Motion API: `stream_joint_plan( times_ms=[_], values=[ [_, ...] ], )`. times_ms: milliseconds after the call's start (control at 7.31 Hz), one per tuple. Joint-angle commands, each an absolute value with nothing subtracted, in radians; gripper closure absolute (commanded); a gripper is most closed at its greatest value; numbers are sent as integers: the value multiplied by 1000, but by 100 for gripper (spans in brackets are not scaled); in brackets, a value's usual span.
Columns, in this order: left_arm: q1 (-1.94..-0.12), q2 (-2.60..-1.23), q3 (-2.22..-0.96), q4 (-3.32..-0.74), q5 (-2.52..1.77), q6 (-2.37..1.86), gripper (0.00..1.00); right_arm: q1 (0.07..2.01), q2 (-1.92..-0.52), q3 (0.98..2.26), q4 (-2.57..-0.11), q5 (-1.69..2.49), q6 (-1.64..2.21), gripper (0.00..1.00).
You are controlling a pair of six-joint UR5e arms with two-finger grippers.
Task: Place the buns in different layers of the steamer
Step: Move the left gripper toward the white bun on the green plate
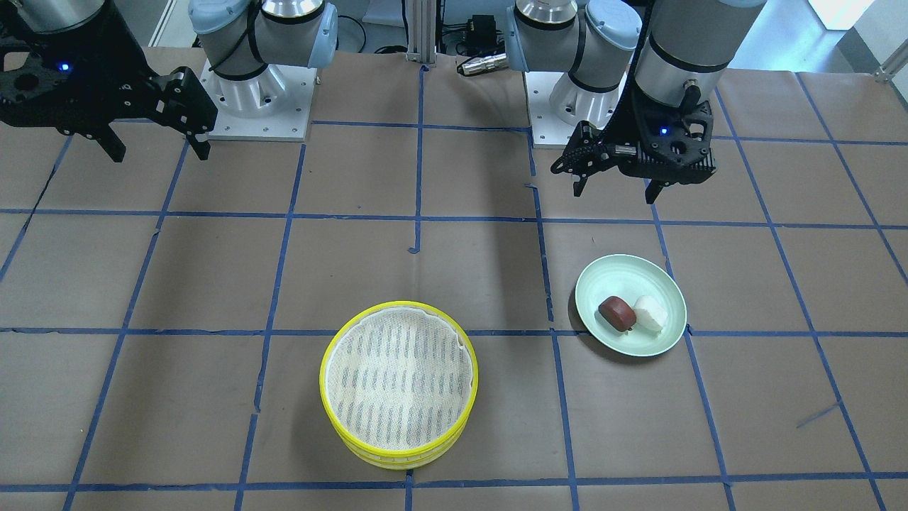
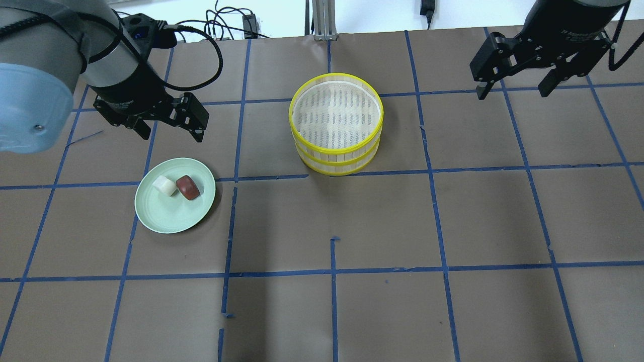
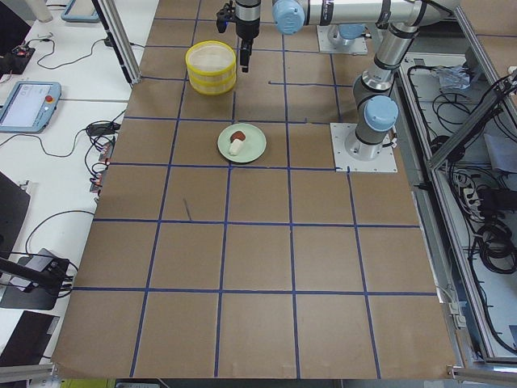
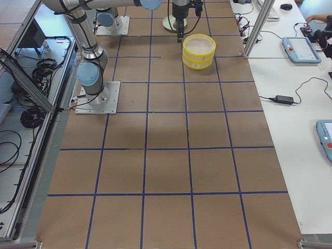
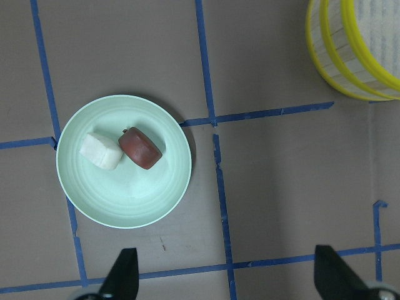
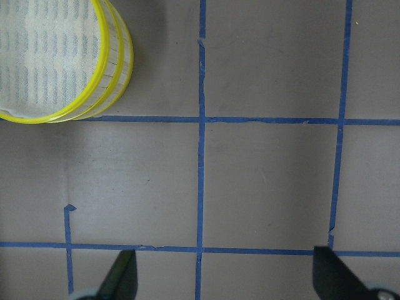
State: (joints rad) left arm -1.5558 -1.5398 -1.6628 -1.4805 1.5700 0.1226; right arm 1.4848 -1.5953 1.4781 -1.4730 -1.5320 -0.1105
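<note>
The two yellow-rimmed steamer trays (image 2: 336,125) stand stacked at the table's middle, the top one's mesh bottom bare; they also show in the front view (image 1: 399,383). The white bun (image 2: 164,185) and the reddish-brown bun (image 2: 187,187) lie touching on a pale green plate (image 2: 171,213); in the left wrist view the white bun (image 5: 100,150) and brown bun (image 5: 140,148) lie ahead of the fingers. My left gripper (image 2: 169,131) is open and empty, raised near the plate. My right gripper (image 2: 514,88) is open and empty, raised to the right of the steamer.
The brown table (image 2: 382,226) is marked into squares with blue tape. The two arm bases (image 1: 255,99) stand on metal plates at the robot's side. Cables lie beyond the far edge (image 2: 221,25).
</note>
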Motion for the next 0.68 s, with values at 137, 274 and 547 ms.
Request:
stream_joint_plan(
  times_ms=[137, 274, 547],
  values=[
    [-1555, -1540, -1663, -1480, 1568, 123, 0, 1485, -1595, 1479, -1491, -1531, -110, 0],
    [-1540, -1545, -1667, -1485, 1574, 129, 0, 1483, -1595, 1479, -1488, -1531, -110, 0],
    [-1467, -1545, -1710, -1486, 1580, 156, 0, 1483, -1595, 1479, -1488, -1531, -110, 0]
  ],
)
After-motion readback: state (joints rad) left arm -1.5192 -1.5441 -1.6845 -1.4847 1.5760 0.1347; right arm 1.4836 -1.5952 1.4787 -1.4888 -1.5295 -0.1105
